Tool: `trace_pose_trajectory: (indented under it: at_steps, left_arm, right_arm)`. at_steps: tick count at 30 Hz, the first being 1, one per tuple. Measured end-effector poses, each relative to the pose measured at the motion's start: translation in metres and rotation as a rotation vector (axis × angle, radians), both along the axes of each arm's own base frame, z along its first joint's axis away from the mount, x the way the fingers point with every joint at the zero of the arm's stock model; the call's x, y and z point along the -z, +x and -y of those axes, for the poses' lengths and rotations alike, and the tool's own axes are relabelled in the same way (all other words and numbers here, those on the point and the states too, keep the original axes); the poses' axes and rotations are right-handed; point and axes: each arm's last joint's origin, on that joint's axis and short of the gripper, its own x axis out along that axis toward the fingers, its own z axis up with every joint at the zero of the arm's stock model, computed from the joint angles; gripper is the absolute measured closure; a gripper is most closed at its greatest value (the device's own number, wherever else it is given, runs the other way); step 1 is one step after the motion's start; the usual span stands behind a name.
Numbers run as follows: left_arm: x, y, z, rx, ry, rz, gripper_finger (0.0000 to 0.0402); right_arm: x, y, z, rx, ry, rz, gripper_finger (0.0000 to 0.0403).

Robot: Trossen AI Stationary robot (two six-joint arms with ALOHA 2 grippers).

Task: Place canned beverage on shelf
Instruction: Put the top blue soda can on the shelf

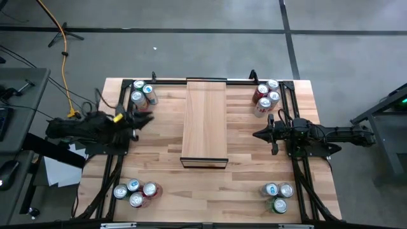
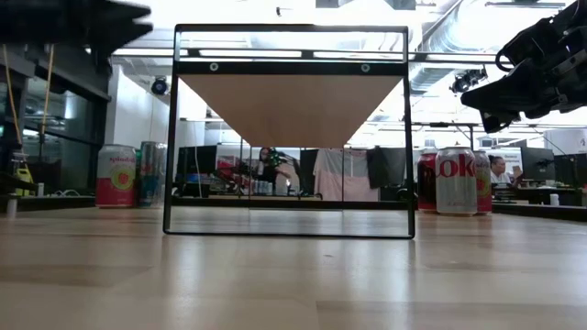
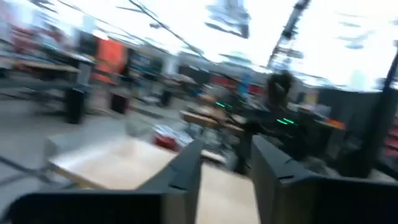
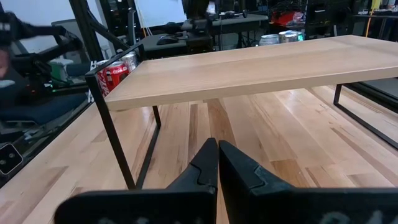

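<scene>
Right gripper [image 4: 217, 163]: closest to my lens in its wrist view, fingers pressed together on nothing; in the high view [image 1: 259, 134] it sits right of centre, pointing left toward the shelf.
Shelf [image 1: 205, 121]: I see a pale wood panel running up the middle of the high view, dark frame at its lower short end; in the low view [image 2: 291, 105] its underside fills the upper centre, standing on thin black legs.
Left gripper [image 1: 141, 121]: at centre left of the high view, smeared; my wrist feed shows its two fingers [image 3: 183, 171] slightly parted with nothing between them.
Cans: I count clusters at upper left [image 1: 143, 94], upper right [image 1: 266, 97], lower left [image 1: 135, 193] and lower right [image 1: 278, 195] of the tabletop [image 1: 165, 162]; none rests on the shelf.
Background: people at desks far behind, centre of the low view.
</scene>
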Motion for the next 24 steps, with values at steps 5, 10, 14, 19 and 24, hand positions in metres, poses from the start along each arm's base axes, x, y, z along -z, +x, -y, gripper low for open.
trace_pose_trajectory:
  at_steps: [5, 10, 14, 19, 24]
  left_arm:
    - [-0.058, 0.022, -0.005, -0.226, 0.071, -0.119, 0.0219]
    - [-0.099, 0.063, -0.023, -0.517, 0.12, -0.455, 0.0168]
    - [-0.129, 0.073, -0.047, -0.693, -0.026, -0.677, 0.0137]
    - [-0.136, 0.063, -0.08, -0.87, -0.29, -0.917, 0.0124]
    - [-0.121, 0.058, -0.108, -0.832, -0.502, -1.025, 0.0124]
  right_arm:
    - [0.0, 0.0, 0.0, 0.0, 0.0, 0.001, 0.0402]
    - [0.0, 0.0, 0.0, 0.0, 0.0, 0.0, 0.0402]
    - [0.0, 0.0, 0.0, 0.0, 0.0, 0.001, 0.0402]
    - [0.0, 0.0, 0.0, 0.0, 0.0, 0.001, 0.0402]
    - [0.0, 0.0, 0.0, 0.0, 0.0, 0.001, 0.0402]
